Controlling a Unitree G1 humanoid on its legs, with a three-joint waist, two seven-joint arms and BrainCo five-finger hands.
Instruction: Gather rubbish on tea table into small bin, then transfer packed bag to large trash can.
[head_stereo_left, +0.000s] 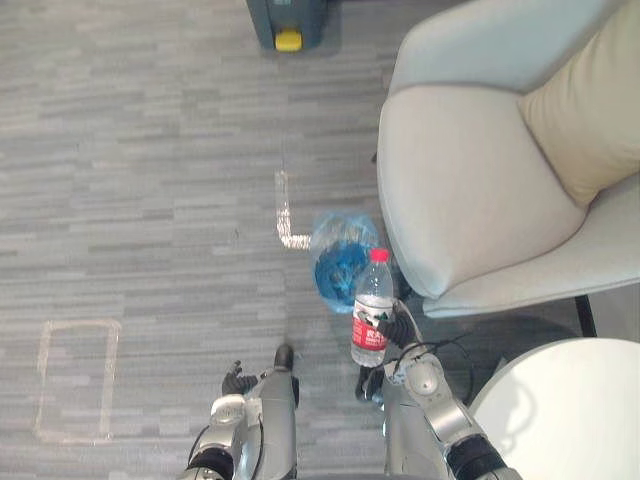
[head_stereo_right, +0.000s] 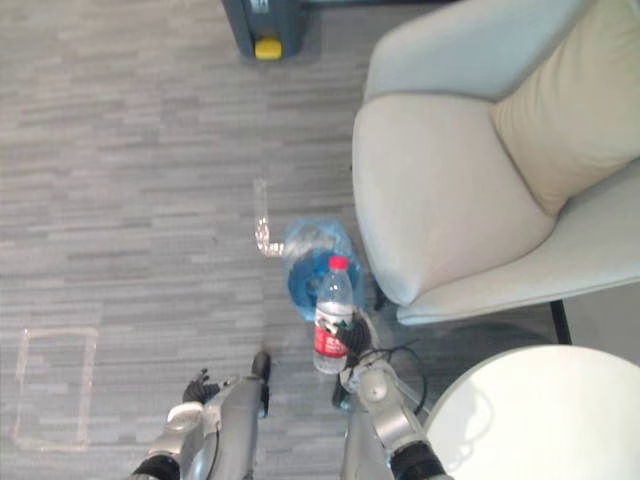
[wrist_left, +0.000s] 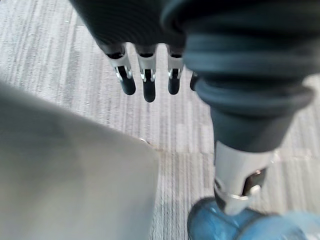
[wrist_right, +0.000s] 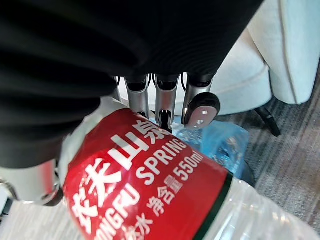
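bottle: 1, upright, right hand curled round its red label | small bin: 1, blue-bagged, on the floor just beside armchair | left hand: fingers straight, empty | desk: 1, white | large trash can: 1, well apart

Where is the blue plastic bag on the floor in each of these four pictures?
Left eye view: the blue bag at the centre, on the carpet beside the armchair.
Right eye view: the bag at the centre, a little further left.
Left wrist view: the bag just past the thumb of the left robot hand.
Right wrist view: the bag beyond the right robot hand and its water bottle.
Landmark: the pale armchair next to it.
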